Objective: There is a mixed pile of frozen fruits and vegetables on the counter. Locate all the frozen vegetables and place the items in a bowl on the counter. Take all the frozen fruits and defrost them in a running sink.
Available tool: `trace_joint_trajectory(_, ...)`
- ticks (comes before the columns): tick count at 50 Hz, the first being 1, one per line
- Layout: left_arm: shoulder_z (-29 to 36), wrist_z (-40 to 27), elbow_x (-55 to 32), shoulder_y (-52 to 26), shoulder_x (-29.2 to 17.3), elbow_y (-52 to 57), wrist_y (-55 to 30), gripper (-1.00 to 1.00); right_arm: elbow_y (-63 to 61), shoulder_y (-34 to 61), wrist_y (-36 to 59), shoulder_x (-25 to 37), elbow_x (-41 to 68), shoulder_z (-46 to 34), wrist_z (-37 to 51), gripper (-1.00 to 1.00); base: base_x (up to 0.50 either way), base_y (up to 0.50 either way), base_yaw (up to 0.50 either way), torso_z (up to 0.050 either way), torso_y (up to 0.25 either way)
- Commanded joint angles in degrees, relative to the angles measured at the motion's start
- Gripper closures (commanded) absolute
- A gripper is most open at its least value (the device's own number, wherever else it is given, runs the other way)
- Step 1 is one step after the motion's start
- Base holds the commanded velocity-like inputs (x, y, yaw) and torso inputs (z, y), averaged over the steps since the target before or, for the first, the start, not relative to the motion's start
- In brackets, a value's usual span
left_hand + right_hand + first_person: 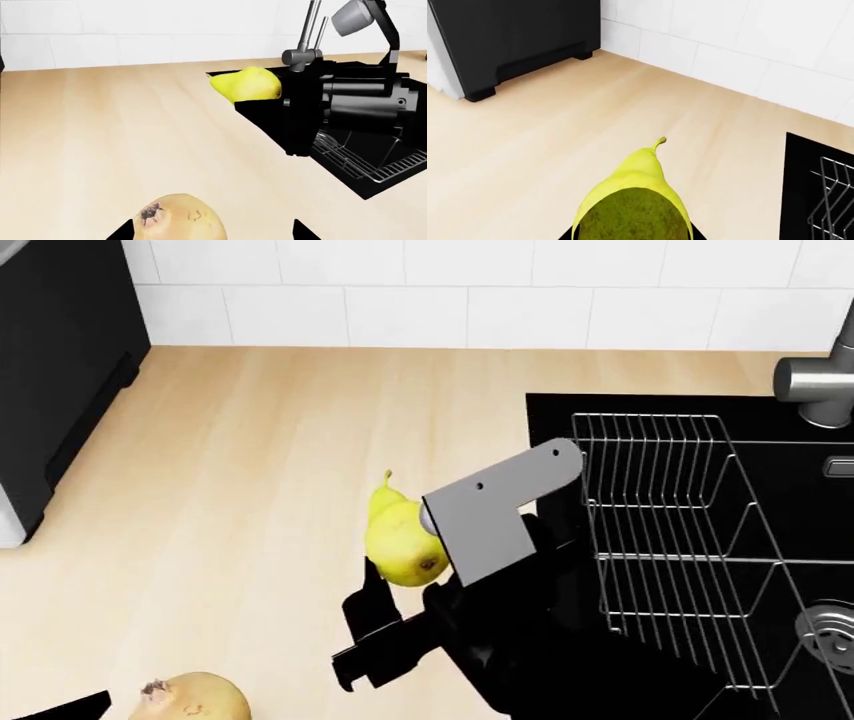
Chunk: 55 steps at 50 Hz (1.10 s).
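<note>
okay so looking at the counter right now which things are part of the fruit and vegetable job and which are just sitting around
Part of the job:
pear, at the right pincer
tan-yellow fruit, below the left pincer
sink with faucet and wire rack
counter

Just there:
black appliance
tiled wall

A kitchen is shown, rendered in a simulator. A light wood-grain tabletop (267,440) is seen running along a wall clad in white square tiles (467,300). A large black rectangular sink (641,405) is set into the tabletop, with a wire rack (667,510) placed inside it and a round steel drain (830,632) visible at its floor. A tall grey steel faucet (305,47) is mounted at the sink's edge. A dark appliance (514,40) is stood on short feet at the far end of the tabletop, against the tiled wall. Fresh produce is seen: a yellow pear (400,540) held in the right pincer and a tan-yellow fruit (200,698) laid on the tabletop.
</note>
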Motion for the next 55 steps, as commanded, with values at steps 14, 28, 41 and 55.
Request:
trace_joint_trajectory(14, 4.71, -3.4, 5.55, -3.33, 1.77, -4.04, -2.63, -1.0, -4.12, -1.67, 0.11, 2.26, -0.45, 0.97, 1.23, 1.0, 0.0, 0.0, 0.0, 0.0, 0.0)
trace_joint_trajectory(28, 9.36, -1.18, 11.13, -5.97, 3.64, -9.41, -3.06, -1.0, -5.71, -1.93, 0.38, 3.0, 0.76, 2.18, 2.57, 1.0, 0.0, 0.0, 0.0, 0.0, 0.0)
trace_joint_trajectory(41, 13.71, 1.78, 14.38, -7.5, 5.54, -14.55, -2.68, -1.0, -5.74, -2.94, -0.37, 2.98, 0.47, 1.65, 2.35, 1.0, 0.0, 0.0, 0.0, 0.0, 0.0)
trace_joint_trajectory(55, 15.65, 3.71, 15.37, -7.55, 6.19, -17.35, -2.13, -1.0, -5.21, -3.63, -1.12, 2.91, 0.27, 1.38, 2.02, 1.0, 0.0, 0.0, 0.0, 0.0, 0.0)
